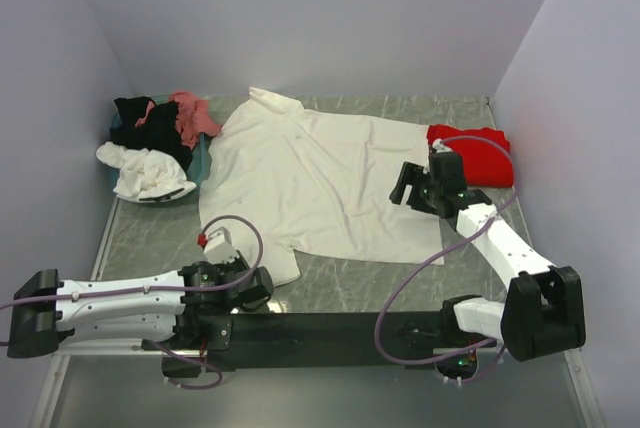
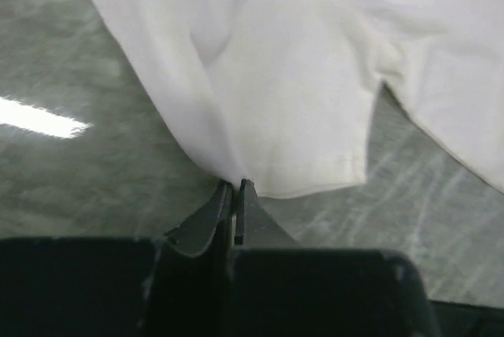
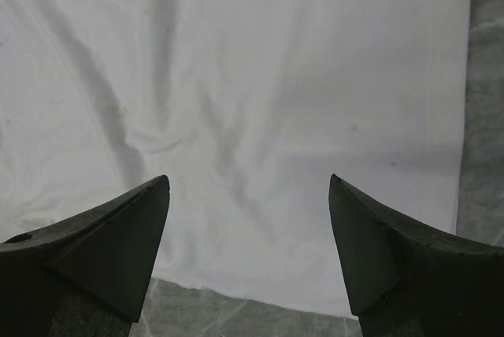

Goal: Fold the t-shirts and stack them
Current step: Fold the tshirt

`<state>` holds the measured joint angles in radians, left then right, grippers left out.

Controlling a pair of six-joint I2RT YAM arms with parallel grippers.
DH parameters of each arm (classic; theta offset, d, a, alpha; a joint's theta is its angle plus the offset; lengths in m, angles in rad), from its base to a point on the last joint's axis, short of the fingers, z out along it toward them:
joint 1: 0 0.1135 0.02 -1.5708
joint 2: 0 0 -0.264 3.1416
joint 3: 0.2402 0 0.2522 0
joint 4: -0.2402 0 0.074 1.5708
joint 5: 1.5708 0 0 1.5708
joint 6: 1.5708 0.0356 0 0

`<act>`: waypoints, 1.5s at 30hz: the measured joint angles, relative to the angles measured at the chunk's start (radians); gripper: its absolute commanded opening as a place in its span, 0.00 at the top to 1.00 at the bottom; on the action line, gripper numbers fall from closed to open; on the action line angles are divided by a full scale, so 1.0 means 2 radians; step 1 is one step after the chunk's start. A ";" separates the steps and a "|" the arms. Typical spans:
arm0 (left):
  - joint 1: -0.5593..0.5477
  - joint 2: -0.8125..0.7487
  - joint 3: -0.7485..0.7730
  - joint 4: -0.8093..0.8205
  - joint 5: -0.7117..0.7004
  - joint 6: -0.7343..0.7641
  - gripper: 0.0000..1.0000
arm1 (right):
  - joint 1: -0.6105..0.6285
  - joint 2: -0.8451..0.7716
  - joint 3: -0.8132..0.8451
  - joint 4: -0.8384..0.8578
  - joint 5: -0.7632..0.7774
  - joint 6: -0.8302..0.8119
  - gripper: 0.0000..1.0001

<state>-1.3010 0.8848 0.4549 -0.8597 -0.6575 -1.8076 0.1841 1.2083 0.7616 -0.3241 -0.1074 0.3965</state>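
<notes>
Pinching the cream t-shirt [image 1: 320,178], the left end effector [image 2: 235,187] is clenched; the right end effector [image 3: 248,182] gapes above it.

A grey-green marbled desk [image 1: 340,283] is filling the middle of the top view. A plain back wall [image 1: 320,18] is rising across the top of the frame. A left wall [image 1: 45,98] and a right wall [image 1: 590,98] are closing in the sides, all showing pale lavender. In the left wrist view, a bright streak [image 2: 39,120] of reflected light is lying on the desk at the left edge.
</notes>
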 measured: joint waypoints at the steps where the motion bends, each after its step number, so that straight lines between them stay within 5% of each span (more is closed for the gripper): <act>1: 0.003 -0.003 0.006 0.011 -0.004 0.021 0.99 | 0.000 0.000 -0.006 -0.004 0.010 0.005 0.12; 16: 0.155 0.043 0.042 0.245 0.070 0.348 0.99 | -0.001 -0.044 -0.064 -0.130 0.096 0.101 0.11; 33: 0.204 0.008 -0.003 0.308 0.147 0.443 0.99 | -0.003 -0.001 -0.079 -0.207 0.113 0.173 0.12; 40: 0.207 -0.026 -0.008 0.303 0.147 0.446 0.99 | -0.003 -0.002 -0.088 -0.212 0.129 0.195 0.21; 45: 0.209 -0.035 -0.011 0.301 0.147 0.448 0.99 | -0.004 0.005 -0.094 -0.201 0.128 0.201 0.48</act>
<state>-0.8837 0.8139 0.4335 -0.2573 -0.3630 -0.9112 0.1764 1.2175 0.5732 -0.7269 0.1490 0.7982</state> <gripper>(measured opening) 0.031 0.621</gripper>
